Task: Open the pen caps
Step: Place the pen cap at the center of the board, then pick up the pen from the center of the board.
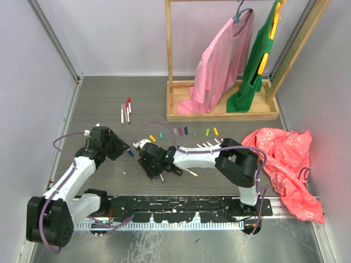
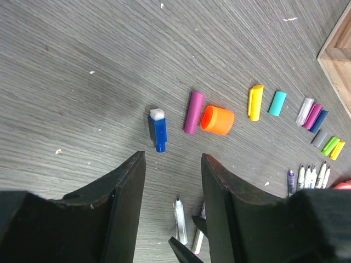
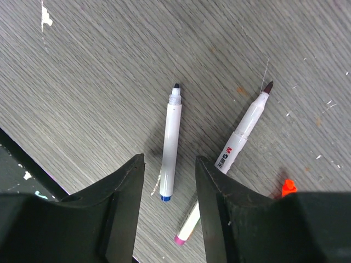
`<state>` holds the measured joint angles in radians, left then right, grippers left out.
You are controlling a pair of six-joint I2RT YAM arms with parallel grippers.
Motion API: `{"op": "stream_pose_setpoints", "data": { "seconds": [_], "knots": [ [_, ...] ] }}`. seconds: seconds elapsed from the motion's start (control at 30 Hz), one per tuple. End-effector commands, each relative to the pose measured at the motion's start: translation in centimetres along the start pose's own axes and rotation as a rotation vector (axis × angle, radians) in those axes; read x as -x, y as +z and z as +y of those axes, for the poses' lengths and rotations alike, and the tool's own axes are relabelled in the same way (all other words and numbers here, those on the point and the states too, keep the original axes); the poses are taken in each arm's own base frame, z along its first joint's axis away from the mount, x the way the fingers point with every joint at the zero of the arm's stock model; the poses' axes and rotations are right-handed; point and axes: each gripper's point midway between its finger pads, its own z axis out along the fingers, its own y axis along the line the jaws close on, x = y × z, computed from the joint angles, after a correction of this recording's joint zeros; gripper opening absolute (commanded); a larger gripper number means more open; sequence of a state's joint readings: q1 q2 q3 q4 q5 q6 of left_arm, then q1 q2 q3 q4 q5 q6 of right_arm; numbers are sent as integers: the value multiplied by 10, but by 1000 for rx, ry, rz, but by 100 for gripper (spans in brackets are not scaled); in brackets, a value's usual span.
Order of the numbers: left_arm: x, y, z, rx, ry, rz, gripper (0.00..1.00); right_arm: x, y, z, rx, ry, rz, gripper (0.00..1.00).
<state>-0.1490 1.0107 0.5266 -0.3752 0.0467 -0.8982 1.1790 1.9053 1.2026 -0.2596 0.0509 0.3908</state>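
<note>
While left pincer, right pincer gape empty | left wrist: blue cap | right wrist: uncapped pen

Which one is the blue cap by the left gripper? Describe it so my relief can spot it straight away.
Start at the wooden clothes rack, then follow the row of coloured caps on the table in front of it toward the left arm. Past the purple cap, just ahead of the left gripper, lies the blue cap. It alone has a white end.
</note>
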Motion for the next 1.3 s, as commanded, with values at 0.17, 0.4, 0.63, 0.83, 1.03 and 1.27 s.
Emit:
{"op": "stream_pose_setpoints", "data": {
  "seconds": [0.17,0.4,0.63,0.83,1.03,1.27],
  "knots": [
    [13,-16,-6,-30,48,-74,48,38,-31,28,120,-81,-85,49],
    [28,-25,-30,-171,167,-158,62,68,-73,43,246,-149,-169,49],
    [49,-23,-71,-355,323,-256,86,79,-139,26,578,-401,-161,48],
    [96,13,-73,-244,338,-248,85,91,-181,-30,552,-497,-285,48],
    [126,62,-74,-110,339,-135,73,95,-201,-66,481,-523,-365,48],
    [160,96,-63,95,431,-56,46,95,-203,-72,493,-507,-376,49]
  ]
}}
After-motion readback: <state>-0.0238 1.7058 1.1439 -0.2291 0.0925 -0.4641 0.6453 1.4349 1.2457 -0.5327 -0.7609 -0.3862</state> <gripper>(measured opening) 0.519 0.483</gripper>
